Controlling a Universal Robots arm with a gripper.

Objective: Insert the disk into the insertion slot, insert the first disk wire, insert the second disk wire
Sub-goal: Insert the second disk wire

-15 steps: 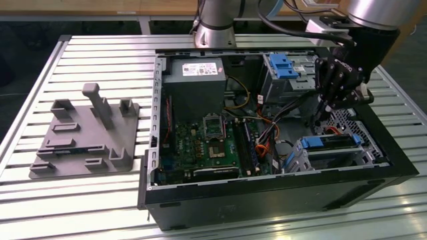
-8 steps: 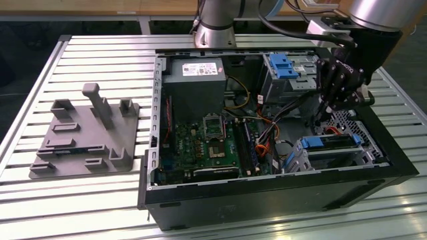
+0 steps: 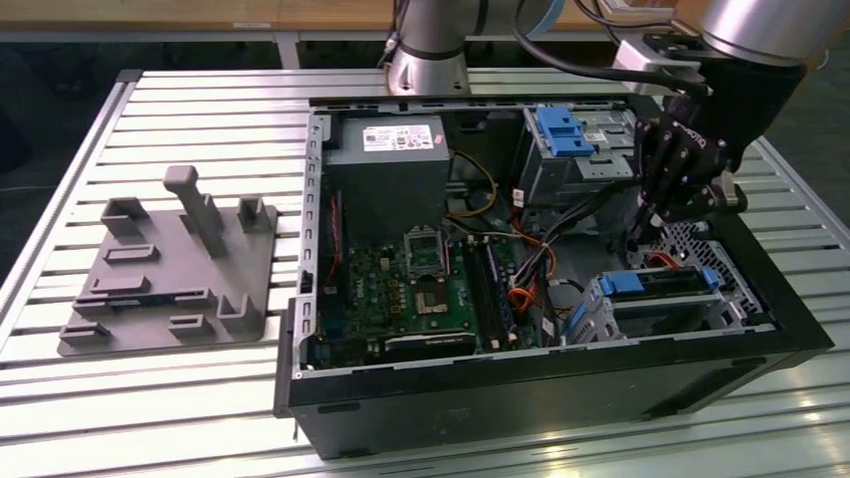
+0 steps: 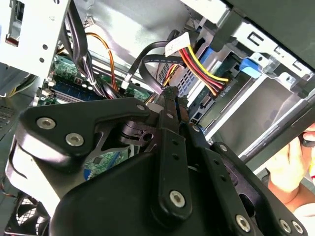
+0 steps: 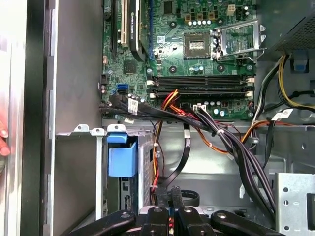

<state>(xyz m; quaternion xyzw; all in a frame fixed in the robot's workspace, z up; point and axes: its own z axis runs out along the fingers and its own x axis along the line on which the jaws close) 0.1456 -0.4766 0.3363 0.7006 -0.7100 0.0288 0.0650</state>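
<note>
Slatted metal worktop (image 3: 173, 100) carries an open black PC case (image 3: 531, 388) lying on its side, with a grey 3D-printed fixture plate (image 3: 159, 289) parked beside it at the exterior view's left, well clear of the action; the motherboard (image 3: 412, 289) faces up so everything's reachable from above. The disk (image 3: 660, 285) already looks seated in the insertion slot (image 3: 671, 314), the little perforated cage at the exterior view's right, with its blue carrier tab showing at the cage mouth; so that step seems done, judging from how it sits. The gripper (image 3: 668, 221) hangs just above and behind that cage, down inside the case; in the second wrist view its fingers (image 4: 170, 105) are pressed together on what seems to be a wire connector, with the red-yellow-black power wires (image 4: 204, 66) running right past the tips toward the cage; hard to say which connector exactly. In the first wrist view the gripper (image 5: 170, 194) sits next to the blue carrier (image 5: 122, 157), with the black and orange cables (image 5: 197, 118) draped over from the board, presumably so a plug lines up with the disk's back edge. A person's hand (image 4: 290, 172) rests at the case edge.
</note>
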